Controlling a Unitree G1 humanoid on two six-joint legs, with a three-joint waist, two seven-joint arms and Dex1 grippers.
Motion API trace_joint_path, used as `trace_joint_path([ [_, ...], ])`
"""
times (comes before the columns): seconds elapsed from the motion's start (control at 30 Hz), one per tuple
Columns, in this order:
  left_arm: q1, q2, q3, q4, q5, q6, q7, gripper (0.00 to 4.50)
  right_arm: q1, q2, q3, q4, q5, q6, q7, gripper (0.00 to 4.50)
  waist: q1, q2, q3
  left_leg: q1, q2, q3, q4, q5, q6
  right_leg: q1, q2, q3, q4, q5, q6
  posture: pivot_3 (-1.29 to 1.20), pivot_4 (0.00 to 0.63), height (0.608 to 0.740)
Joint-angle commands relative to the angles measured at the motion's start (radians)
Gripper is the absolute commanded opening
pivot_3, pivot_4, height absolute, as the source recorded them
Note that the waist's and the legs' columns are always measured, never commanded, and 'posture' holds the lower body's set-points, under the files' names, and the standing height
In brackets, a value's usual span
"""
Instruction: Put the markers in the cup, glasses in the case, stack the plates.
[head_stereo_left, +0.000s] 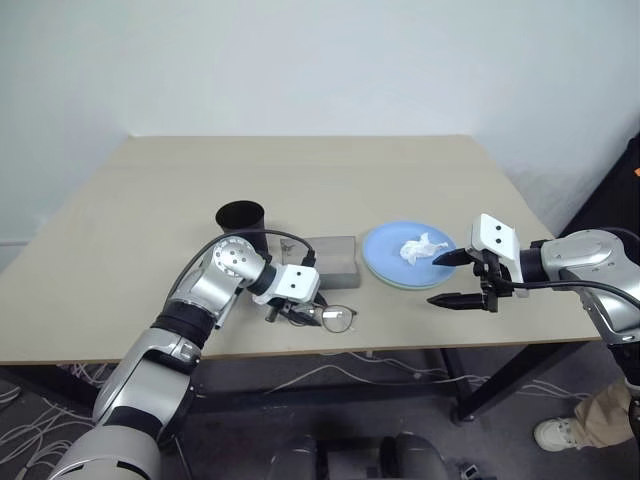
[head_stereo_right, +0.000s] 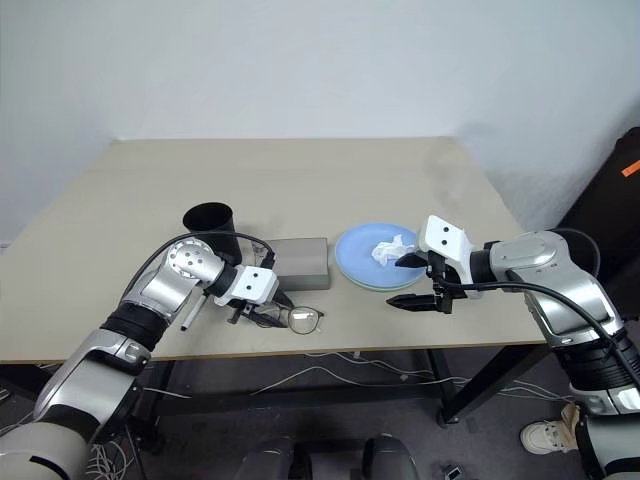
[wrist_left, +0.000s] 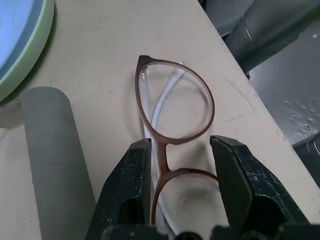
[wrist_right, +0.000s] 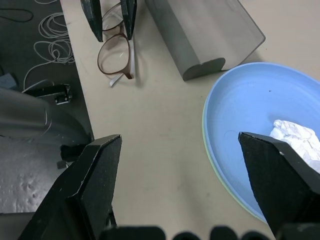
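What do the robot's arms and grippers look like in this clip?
Both arms are silver-grey metal with black joint bands and rounded elbows. Each wrist carries a white boxy block, and black cables loop along the forearms. The left gripper and right gripper each have two black tapered fingers, scuffed on their surfaces.

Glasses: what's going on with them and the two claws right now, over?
Left claw straddling glasses at the bridge, grip unconfirmed. Right claw open beside the stacked plates. Case closed; tissue on blue plate.
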Motion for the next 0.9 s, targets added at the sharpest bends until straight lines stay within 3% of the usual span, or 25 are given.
trace_joint_path([
  [0.03, -0.025, 0.001, 0.005, -0.023, 0.002, 0.001, 0.007, 1.30, -0.019, 0.000, -0.018, -0.007, -0.007, -0.012, -0.009, 4.06, 0.000, 0.000, 0.000, 0.000, 0.000, 0.000, 0.000, 0.000, 0.000, 0.000, 0.000, 0.000, 0.000, 0.000, 0.000, 0.00, 0.000, 0.737],
  [0.13, -0.022, 0.001, 0.005, -0.032, -0.001, 0.007, 0.002, 0.38, -0.019, -0.002, -0.021, -0.007, -0.005, -0.009, -0.012, 4.06, 0.001, 0.001, -0.001, 0.000, 0.000, 0.000, 0.000, 0.000, 0.000, 0.001, 0.000, 0.000, 0.000, 0.000, 0.000, 0.00, 0.000, 0.737],
  [0.2, -0.022, 0.001, 0.005, -0.038, -0.004, 0.011, -0.002, 0.02, -0.022, -0.002, -0.022, -0.006, -0.004, -0.008, -0.012, 4.06, 0.006, 0.003, -0.002, 0.001, 0.000, -0.001, 0.000, 0.000, 0.000, 0.002, 0.000, 0.000, 0.000, 0.000, 0.000, 0.00, 0.000, 0.737],
  [0.6, -0.039, -0.013, 0.030, -0.072, -0.042, 0.063, -0.009, 0.02, -0.034, 0.002, -0.017, 0.000, -0.006, -0.005, -0.015, 4.06, 0.023, 0.003, -0.002, 0.000, 0.002, 0.000, 0.003, 0.000, 0.001, 0.002, 0.000, 0.000, 0.000, 0.000, 0.000, 0.00, 0.000, 0.737],
  [0.9, -0.144, -0.024, 0.096, -0.057, -0.119, 0.154, -0.029, 0.02, -0.049, 0.009, -0.014, 0.015, -0.010, -0.007, -0.015, 4.06, 0.023, 0.002, -0.001, -0.001, 0.001, 0.000, 0.003, -0.001, 0.002, 0.001, 0.000, 0.000, 0.000, 0.000, 0.000, 0.00, 0.000, 0.737],
])
